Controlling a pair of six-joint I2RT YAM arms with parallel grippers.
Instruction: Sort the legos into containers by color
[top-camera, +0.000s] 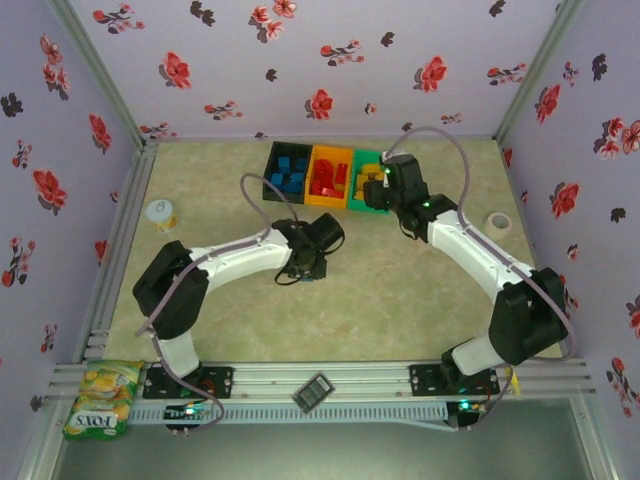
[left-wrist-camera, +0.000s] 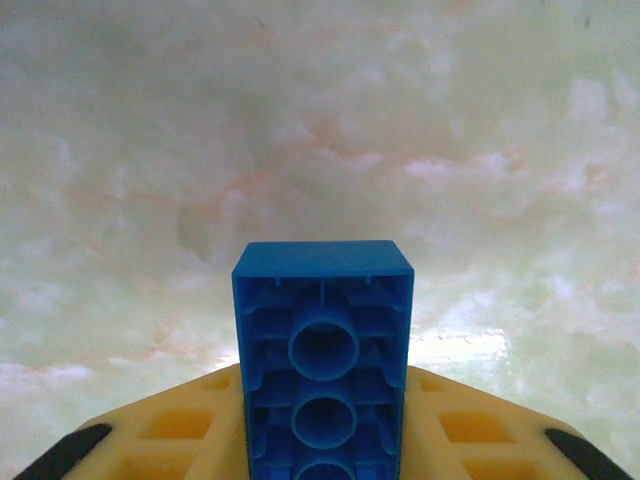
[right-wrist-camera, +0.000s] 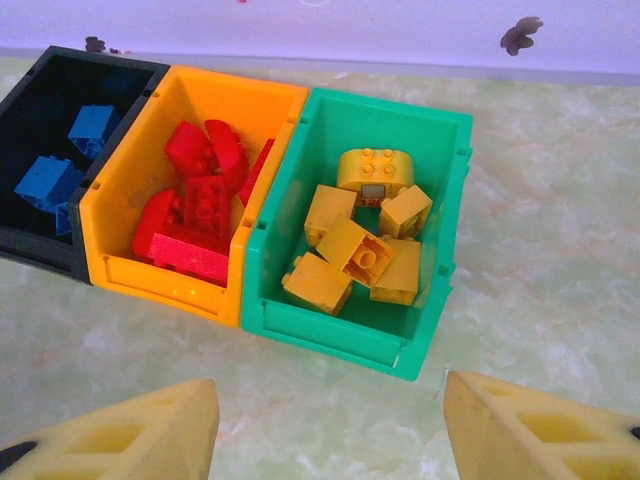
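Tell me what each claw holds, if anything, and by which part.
Left claw grips a blue lego by its two long sides, hollow underside facing the camera. Right claw is open and empty, before the green bin.

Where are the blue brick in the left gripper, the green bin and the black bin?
blue brick (left-wrist-camera: 322, 360), left wrist view, its hollow underside.
green bin (right-wrist-camera: 330, 335), right wrist view, its near outer wall.
black bin (right-wrist-camera: 32, 112), right wrist view, its inner left wall.
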